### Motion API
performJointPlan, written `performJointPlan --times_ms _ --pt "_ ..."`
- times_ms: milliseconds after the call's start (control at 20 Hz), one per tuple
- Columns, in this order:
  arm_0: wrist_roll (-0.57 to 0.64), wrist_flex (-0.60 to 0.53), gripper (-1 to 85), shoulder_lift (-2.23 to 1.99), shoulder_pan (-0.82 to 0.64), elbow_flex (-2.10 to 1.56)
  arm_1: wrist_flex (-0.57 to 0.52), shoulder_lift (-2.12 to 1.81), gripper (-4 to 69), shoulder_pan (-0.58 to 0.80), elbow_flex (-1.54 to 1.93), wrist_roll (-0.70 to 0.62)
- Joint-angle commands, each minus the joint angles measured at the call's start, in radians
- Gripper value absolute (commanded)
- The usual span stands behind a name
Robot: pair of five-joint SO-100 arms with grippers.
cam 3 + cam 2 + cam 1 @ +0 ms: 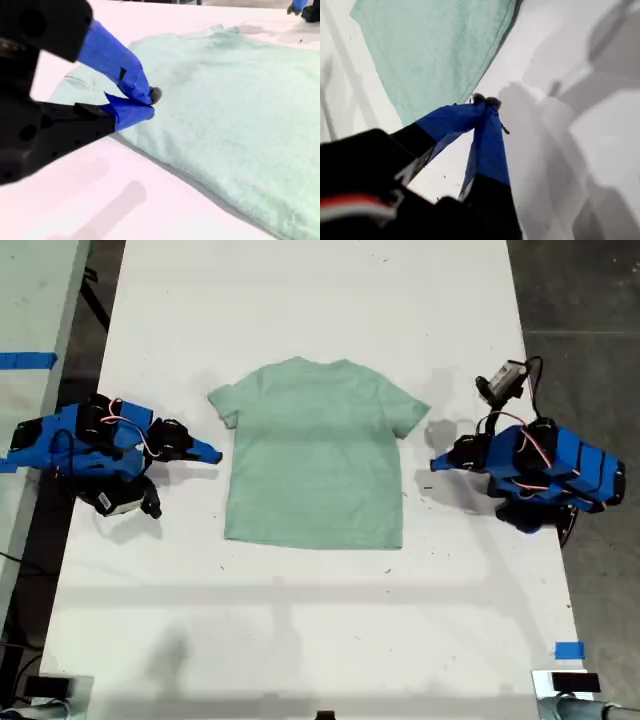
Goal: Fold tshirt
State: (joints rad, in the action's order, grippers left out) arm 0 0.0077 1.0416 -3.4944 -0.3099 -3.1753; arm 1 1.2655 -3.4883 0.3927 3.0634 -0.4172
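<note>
White tabletop (300,620) runs the scene's length, with grey concrete floor (585,300) on the exterior view's right. One small pale mint-green short-sleeved cloth T-shirt (315,455) lies flat at centre, collar far. Two blue arms flank it. My first gripper (435,464), on the exterior view's right, sits just off the shirt's edge, jaws closed and empty. My second gripper (213,453), on the left, is closed too, beside the sleeve.
</note>
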Motion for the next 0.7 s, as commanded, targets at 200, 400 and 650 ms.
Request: performJointPlan --times_ms 200,400,650 --pt "-0.006 -0.101 0.1 0.005 -0.115 0.163 0.034 0.094 -1.2 0.083 -0.295 -0.075" --pt "0.051 0.018 0.1 0.276 -0.156 0.445 0.038 0.512 -1.2 0.169 -0.586 -0.201" --pt "0.242 0.264 0.1 0.825 -0.27 0.946 0.147 0.946 -1.2 0.304 -0.948 -0.388"
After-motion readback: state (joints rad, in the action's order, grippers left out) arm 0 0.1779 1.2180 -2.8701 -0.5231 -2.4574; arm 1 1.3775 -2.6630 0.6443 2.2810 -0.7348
